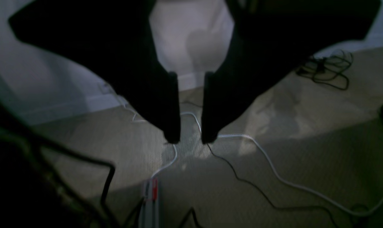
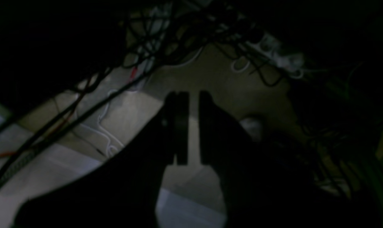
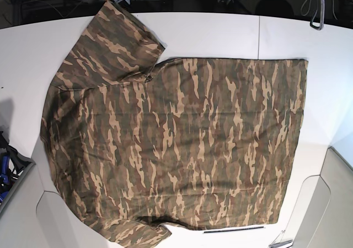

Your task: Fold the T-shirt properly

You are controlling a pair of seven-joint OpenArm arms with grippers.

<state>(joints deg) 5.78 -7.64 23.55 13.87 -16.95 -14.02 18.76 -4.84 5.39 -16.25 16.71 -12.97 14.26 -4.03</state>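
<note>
The T-shirt (image 3: 176,143) lies spread flat on the white table (image 3: 220,33) in the base view, a camouflage cloth in brown, tan and olive. One sleeve (image 3: 118,38) points to the upper left, the other (image 3: 138,231) reaches the lower edge, and the hem runs down the right side. The ends of both arms appear at the top edge of the base view. In the left wrist view my left gripper (image 1: 190,139) hangs over carpeted floor, open with nothing between its fingers. In the dim right wrist view my right gripper (image 2: 193,95) shows a narrow gap, with nothing in it.
Loose white and black cables (image 1: 273,171) and a power strip (image 1: 150,196) lie on the floor under the left gripper. A tangle of cables (image 2: 178,38) and another power strip (image 2: 283,57) fill the right wrist view. Dark and blue gear (image 3: 6,165) sits at the table's left edge.
</note>
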